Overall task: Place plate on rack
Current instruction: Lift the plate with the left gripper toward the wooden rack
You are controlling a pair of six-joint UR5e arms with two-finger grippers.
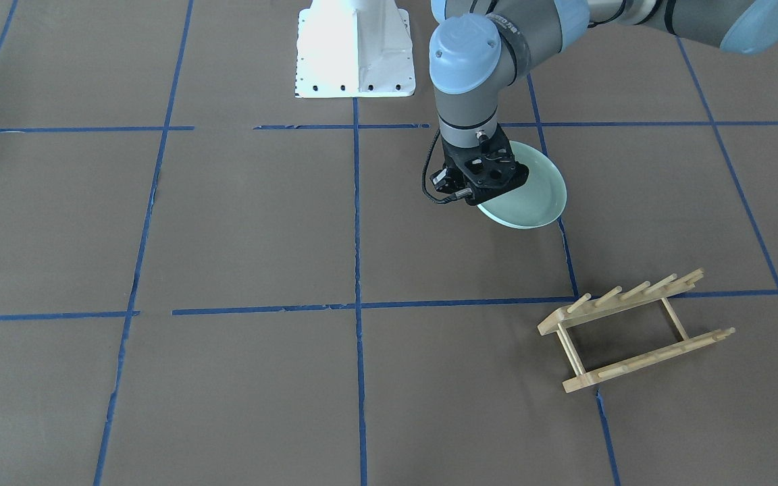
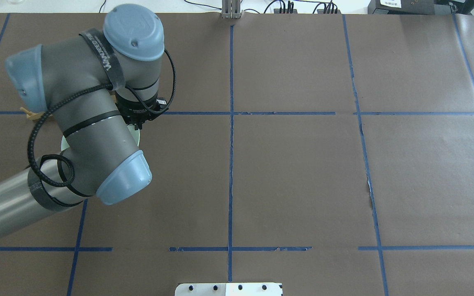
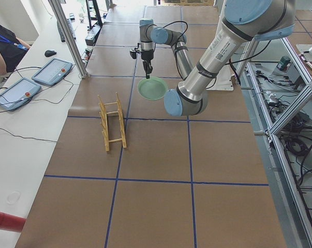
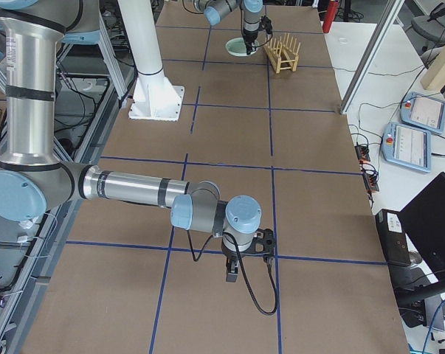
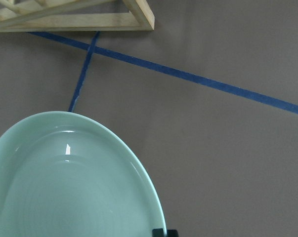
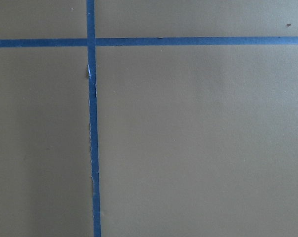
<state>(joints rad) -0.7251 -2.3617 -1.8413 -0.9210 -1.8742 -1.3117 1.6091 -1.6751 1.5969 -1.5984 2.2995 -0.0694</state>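
Observation:
My left gripper (image 1: 487, 189) is shut on the rim of the pale mint-green plate (image 1: 531, 196) and holds it tilted well above the table. The plate fills the lower left of the left wrist view (image 5: 69, 182). In the overhead view only a sliver of it (image 2: 137, 135) shows under the arm. The light-wood rack (image 1: 632, 331) stands on the table, apart from the plate, toward the operators' side. A corner of it shows in the left wrist view (image 5: 74, 17). My right gripper (image 4: 233, 274) hangs over bare table far from both. I cannot tell whether it is open or shut.
The white robot base (image 1: 355, 50) stands at the table's robot side. Blue tape lines (image 1: 356, 223) grid the brown table. A side bench with teach pendants (image 3: 52, 71) and an operator (image 3: 3, 41) runs along the far edge.

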